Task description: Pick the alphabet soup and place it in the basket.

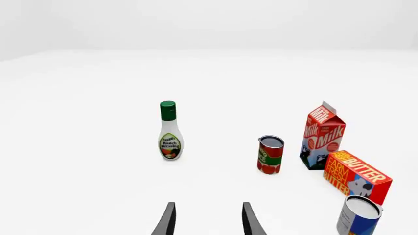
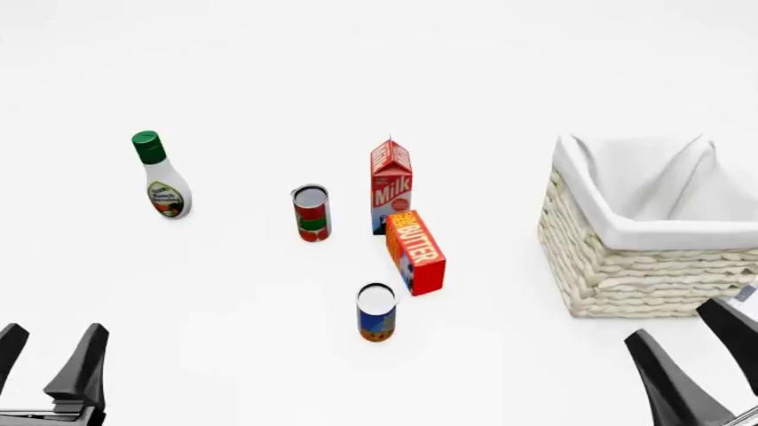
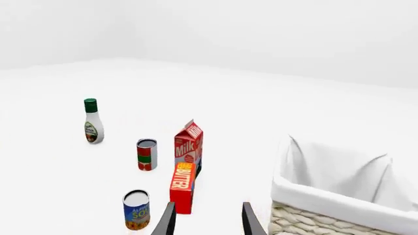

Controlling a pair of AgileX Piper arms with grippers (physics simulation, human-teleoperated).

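The alphabet soup (image 2: 376,312) is a small upright can with a blue upper and orange-brown lower label, standing near the table's front middle; it also shows as the alphabet soup (image 1: 359,215) and the alphabet soup (image 3: 136,210). The basket (image 2: 640,266), cream wicker with a white cloth lining, stands at the right, seen too as the basket (image 3: 313,218). My left gripper (image 2: 48,359) is open at the front left corner, far from the can. My right gripper (image 2: 698,351) is open at the front right, just in front of the basket. Both hold nothing.
A red-and-green can (image 2: 311,213) stands behind the soup. A milk carton (image 2: 391,185) and a butter box (image 2: 417,252) stand behind the soup, slightly to its right. A ranch dressing bottle (image 2: 161,177) stands at the far left.
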